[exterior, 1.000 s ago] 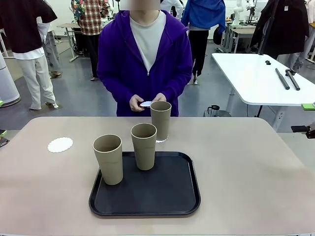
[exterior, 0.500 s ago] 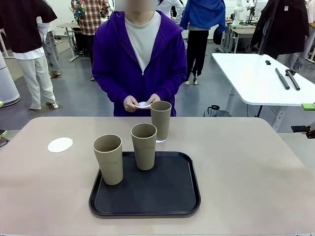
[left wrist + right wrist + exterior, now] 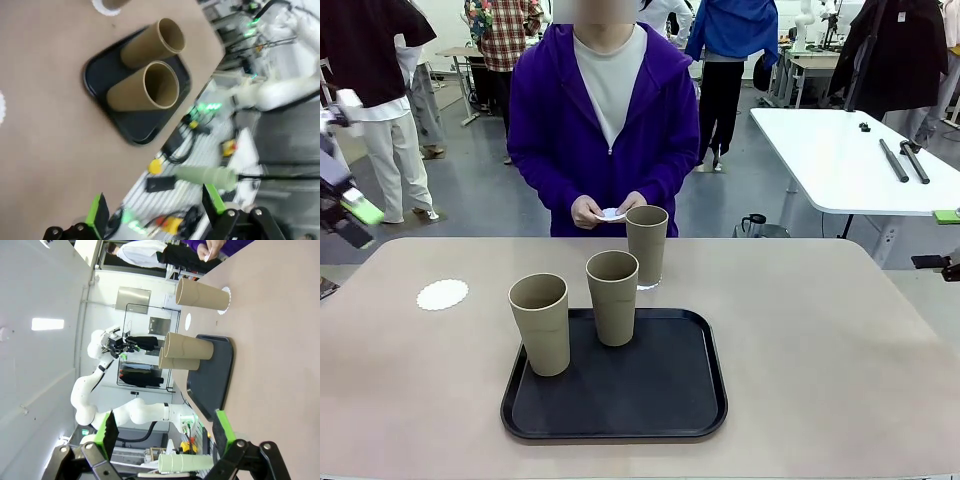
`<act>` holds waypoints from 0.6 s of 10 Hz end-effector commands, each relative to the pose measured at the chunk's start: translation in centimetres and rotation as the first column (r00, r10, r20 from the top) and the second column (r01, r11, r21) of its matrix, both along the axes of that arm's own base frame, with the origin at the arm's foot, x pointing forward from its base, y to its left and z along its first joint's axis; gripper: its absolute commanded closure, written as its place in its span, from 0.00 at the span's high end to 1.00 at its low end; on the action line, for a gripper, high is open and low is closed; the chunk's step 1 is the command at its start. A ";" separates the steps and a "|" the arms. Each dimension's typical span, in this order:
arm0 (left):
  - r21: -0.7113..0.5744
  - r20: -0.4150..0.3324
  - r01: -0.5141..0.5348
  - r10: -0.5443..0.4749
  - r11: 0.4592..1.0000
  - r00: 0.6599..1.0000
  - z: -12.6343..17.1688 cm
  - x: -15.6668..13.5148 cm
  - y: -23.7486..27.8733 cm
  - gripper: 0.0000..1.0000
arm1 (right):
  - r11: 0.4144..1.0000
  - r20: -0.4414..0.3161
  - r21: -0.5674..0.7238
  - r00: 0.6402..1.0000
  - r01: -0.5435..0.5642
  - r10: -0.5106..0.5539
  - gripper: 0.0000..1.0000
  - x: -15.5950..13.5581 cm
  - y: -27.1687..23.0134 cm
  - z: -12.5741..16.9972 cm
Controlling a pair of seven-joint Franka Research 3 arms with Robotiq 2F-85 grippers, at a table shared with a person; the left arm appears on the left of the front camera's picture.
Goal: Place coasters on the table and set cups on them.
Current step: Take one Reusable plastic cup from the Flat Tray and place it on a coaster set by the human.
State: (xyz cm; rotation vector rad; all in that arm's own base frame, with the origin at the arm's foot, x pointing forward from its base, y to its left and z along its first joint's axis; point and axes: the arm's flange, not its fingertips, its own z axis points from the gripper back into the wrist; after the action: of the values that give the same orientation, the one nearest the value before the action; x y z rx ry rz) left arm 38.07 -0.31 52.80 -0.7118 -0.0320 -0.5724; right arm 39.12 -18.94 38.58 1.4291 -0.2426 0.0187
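One cup (image 3: 646, 245) stands on a coaster (image 3: 647, 285) on the table (image 3: 820, 330), just beyond the black tray (image 3: 620, 415). Two more cups (image 3: 612, 297) (image 3: 540, 323) stand on the tray. A bare coaster (image 3: 442, 294) lies on the table at the left. The person's hands hold another coaster (image 3: 612, 212) above the far edge. My left gripper (image 3: 355, 215) hovers at the far left, above the table's edge. In the left wrist view the left gripper (image 3: 156, 205) is open and holds nothing, looking down on the tray cups (image 3: 145, 90). My right gripper (image 3: 166, 432) is open, with nothing between its fingers.
A white table (image 3: 840, 160) with black rods stands at the back right. Other people stand in the background behind the person. The table's right half and the front left are bare.
My left gripper has come into the front view at the far left edge. The person shifted slightly left a second ago and still holds the coaster. Cups have not moved.
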 end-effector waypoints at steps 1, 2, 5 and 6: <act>0.294 0.218 0.104 -0.173 0.950 0.960 -2.2 -1.5 -3.8 1.00 | 1.000 0.001 0.002 1.000 -0.001 0.001 1.00 0.1 -0.1 0.0; 0.364 0.285 0.113 -0.226 0.925 0.931 -2.7 -2.3 -6.4 1.00 | 1.000 0.001 0.002 1.000 -0.001 0.001 1.00 0.1 -0.1 0.0; 0.457 0.381 0.145 -0.341 0.878 0.860 -3.8 -3.8 -11.1 1.00 | 1.000 0.001 0.002 1.000 -0.001 0.001 1.00 0.1 -0.1 0.0; 0.470 0.374 0.159 -0.359 0.868 0.855 -4.3 -4.0 -11.7 1.00 | 1.000 0.001 0.002 1.000 -0.001 0.001 1.00 0.1 -0.1 0.0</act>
State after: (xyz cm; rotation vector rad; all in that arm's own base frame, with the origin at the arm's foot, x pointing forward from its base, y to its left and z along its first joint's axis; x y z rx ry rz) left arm 34.33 -12.55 49.39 -0.1489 -0.2361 -0.9949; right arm 39.09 -19.04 38.59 1.4286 -0.2442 0.0170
